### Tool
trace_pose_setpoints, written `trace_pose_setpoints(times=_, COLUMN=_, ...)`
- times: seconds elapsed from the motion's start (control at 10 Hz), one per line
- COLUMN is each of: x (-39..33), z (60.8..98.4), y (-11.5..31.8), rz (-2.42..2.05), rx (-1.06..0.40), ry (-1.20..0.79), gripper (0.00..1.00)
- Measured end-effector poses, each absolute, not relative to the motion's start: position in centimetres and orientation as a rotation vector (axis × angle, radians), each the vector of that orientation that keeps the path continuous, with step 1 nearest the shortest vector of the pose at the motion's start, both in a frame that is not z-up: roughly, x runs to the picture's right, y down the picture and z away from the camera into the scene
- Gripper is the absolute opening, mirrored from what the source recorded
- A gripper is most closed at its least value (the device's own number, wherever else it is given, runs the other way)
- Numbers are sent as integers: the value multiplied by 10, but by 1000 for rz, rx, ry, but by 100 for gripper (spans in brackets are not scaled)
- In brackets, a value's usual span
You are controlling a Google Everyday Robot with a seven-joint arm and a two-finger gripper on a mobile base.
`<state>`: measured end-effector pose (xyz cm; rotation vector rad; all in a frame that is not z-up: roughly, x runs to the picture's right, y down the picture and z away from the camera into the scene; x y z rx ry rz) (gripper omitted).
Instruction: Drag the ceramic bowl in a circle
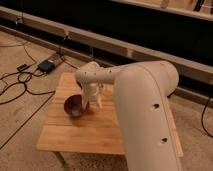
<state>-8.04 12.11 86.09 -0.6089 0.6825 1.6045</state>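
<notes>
The gripper [93, 101] is seen just left of the frame's centre, pointed down at the desk [102, 136] from the end of the bulky white arm [145, 107] that fills the right half of the frame. Its jaws are held spread, and nothing is seen pinched between them. It is placed at the right-hand rim of the ceramic bowl [75, 105]. Whether that rim is touched, or whether one jaw hangs inside the bowl, cannot be made out.

The bowl is found upright on the left part of the wooden desk, left of centre in the frame, with bare wood around it on the near and left sides. Beyond the desk, in the upper left of the frame, dark cables [20, 82] and a small dark box [47, 65] are seen on the floor.

The bowl is judged to be stiff, fairly heavy for its size, and breakable if it is knocked off the edge. Its glaze is likely to be slippery, so a pinch on the wall could slide. A sounder hold would be had with one jaw inside and one outside the right-hand rim, set low on the wall. On smooth wood an easy slide is expected, and tipping is to be feared if force is applied high on the rim. The circle is best kept well inside the desk's edges.
</notes>
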Motion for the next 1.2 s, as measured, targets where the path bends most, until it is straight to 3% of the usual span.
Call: trace_pose_setpoints(times=1.2, x=-92, z=868, y=126, rz=1538, rx=-652, ry=672, gripper=65)
